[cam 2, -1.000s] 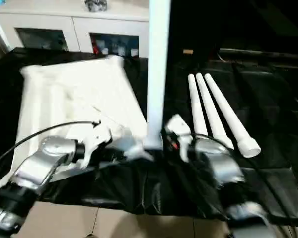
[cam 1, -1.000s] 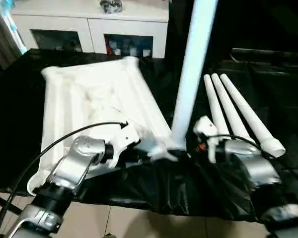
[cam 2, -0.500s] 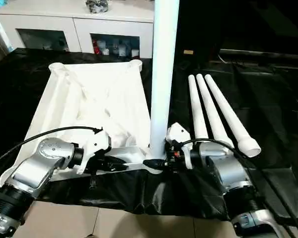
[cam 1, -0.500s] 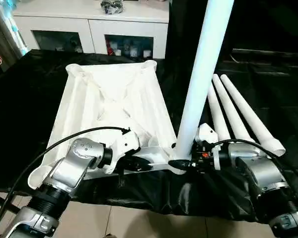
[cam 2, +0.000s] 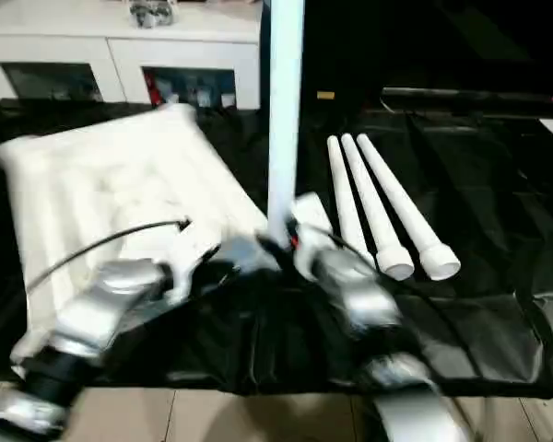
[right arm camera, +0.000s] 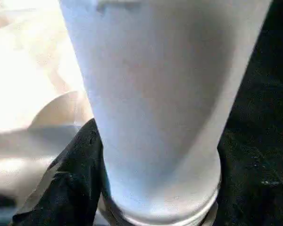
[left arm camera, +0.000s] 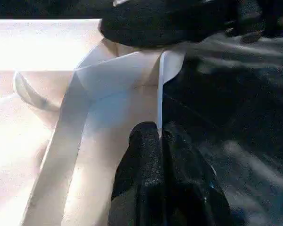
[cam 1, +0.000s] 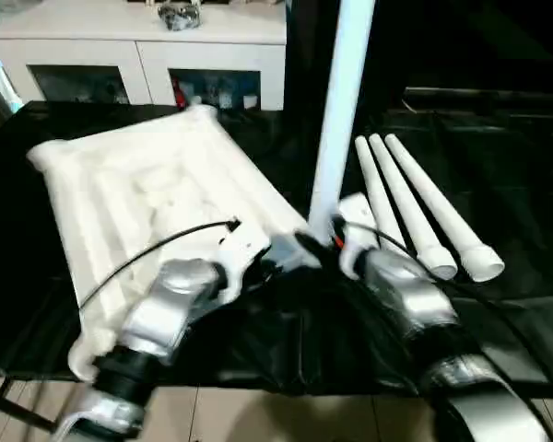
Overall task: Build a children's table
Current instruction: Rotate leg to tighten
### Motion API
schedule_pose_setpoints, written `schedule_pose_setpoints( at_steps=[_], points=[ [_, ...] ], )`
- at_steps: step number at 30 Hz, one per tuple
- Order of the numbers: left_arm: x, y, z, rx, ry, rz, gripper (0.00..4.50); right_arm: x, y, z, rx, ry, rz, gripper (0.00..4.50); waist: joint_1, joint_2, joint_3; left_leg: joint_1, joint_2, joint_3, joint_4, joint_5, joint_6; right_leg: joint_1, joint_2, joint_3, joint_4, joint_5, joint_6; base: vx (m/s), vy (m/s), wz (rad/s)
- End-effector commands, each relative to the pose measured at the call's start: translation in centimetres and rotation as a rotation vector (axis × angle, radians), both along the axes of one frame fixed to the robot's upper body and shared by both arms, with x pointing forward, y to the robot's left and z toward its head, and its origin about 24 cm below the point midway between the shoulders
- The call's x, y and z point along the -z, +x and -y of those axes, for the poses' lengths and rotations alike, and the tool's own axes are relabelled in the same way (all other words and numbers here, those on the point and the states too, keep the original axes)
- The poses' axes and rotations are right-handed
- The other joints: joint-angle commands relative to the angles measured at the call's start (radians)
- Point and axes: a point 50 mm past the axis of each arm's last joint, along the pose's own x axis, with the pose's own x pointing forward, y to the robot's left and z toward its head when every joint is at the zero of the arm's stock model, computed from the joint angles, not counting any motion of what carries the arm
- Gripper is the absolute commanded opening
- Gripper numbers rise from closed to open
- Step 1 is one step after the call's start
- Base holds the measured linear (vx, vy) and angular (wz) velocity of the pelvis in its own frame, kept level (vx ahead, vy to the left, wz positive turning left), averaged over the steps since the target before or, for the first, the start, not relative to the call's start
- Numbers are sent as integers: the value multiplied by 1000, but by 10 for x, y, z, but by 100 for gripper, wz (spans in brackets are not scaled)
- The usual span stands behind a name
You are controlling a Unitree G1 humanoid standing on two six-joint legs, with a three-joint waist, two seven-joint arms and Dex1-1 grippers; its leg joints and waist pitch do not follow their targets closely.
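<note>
Across the black-draped work surface [cam 1: 498,184], left to right: one white square tabletop [cam 1: 138,193] lay ribbed underside up, and against half a second before, it sat skewed, its near corner swung toward the arms. Most of that shift was the tabletop itself turning, and some the head camera moving, since the cabinet with glass doors [cam 1: 147,69] behind had slid too. Left gripper [left arm camera: 161,141] was clenched on a thin upright rib of the tabletop near a corner socket, fingers [left arm camera: 146,160] pinching it from both sides. Next, one tapered tube leg [cam 1: 341,110] stood upright at the tabletop's near right corner, as it had stood earlier, its foot at the socket; seating depth could not be judged. Right gripper [right arm camera: 146,188] was grasping that leg near its base, one black finger [right arm camera: 80,174] against its side. Judgement: leg one is in or nearly in its socket, with the left arm bracing the top. Further right, three more legs [cam 1: 415,207] lay side by side on the cloth, untouched. Count: one tabletop, four legs, three left to fit.
</note>
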Motion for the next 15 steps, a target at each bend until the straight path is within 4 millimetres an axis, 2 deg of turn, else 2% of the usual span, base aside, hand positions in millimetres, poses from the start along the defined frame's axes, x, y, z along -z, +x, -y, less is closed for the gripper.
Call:
schedule_pose_setpoints(
  at_steps=[1, 2, 3, 4, 11, 13, 14, 15],
  points=[
    [-28, 0, 26, 63, -103, 129, 0, 15, -9, -24, -48, 38, -85, 329, 5, 2, -74, 4, 23, -5, -62, -137, 42, 56, -74, 49, -71, -163, -215, 0, 0, 0],
    [-28, 0, 26, 63, -103, 129, 0, 15, -9, -24, -48, 38, -85, 329, 8, -1, -75, 2, 23, -5, -62, -127, 51, 59, -74, 48, -67, -137, -220, 0, 0, 0],
    [-28, 0, 26, 63, -103, 129, 0, 15, -9, -24, -48, 38, -85, 329, 9, 1, -75, 3, 24, -5, -63, -123, 53, 59, -74, 48, -67, -128, -221, 0, 0, 0],
    [-27, -2, 28, 74, -109, 129, 0, 12, -7, -24, -56, 65, -85, 361, 8, -5, -75, 2, 24, -4, -62, -119, 59, 60, -74, 48, -66, -112, -224, 0, 0, 0],
    [-24, -6, 28, 139, -104, 126, 0, 8, -7, -10, -169, 7, -27, 381, 10, -2, -71, 2, 24, -3, -62, -145, 63, 61, -77, 48, -72, -163, -218, 0, 0, 0],
    [-23, -7, 23, 212, -95, 112, 0, 7, -14, 2, -295, 3, -4, 381, 13, 0, -73, 3, 24, -3, -60, -139, 71, 61, -75, 48, -70, -144, -219, 0, 0, 0],
    [-23, -8, 21, 241, -92, 105, 0, 6, -17, 6, -341, 1, 0, 381, 15, 8, -73, 3, 24, -3, -60, -142, 75, 60, -74, 48, -72, -132, -223, 0, 0, 0],
    [-23, -9, 19, 273, -87, 99, 0, 5, -20, 10, -387, -3, 7, 381, 17, 4, -72, 2, 24, -4, -60, -144, 77, 62, -73, 48, -71, -130, -222, 0, 0, 0]
  ],
)
